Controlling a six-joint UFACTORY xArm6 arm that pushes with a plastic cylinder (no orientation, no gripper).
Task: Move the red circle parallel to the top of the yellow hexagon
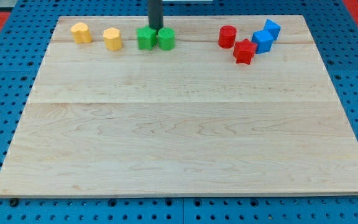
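Standing at the desk's (185, 149) far edge, my tip (156, 28) carried no jaws, so spread or pinch did not apply. It rested just behind two green blocks (155, 38). The red circle (227, 36) lay well to the view's right, untouched. The yellow hexagon (112, 38) sat to the view's left, so a leftward push seemed required.

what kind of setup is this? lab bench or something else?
Probably a robotics lab bench: a wooden board sits on a blue perforated base, with small coloured blocks such as the red circle and yellow hexagon. My tip sits just behind the green blocks.
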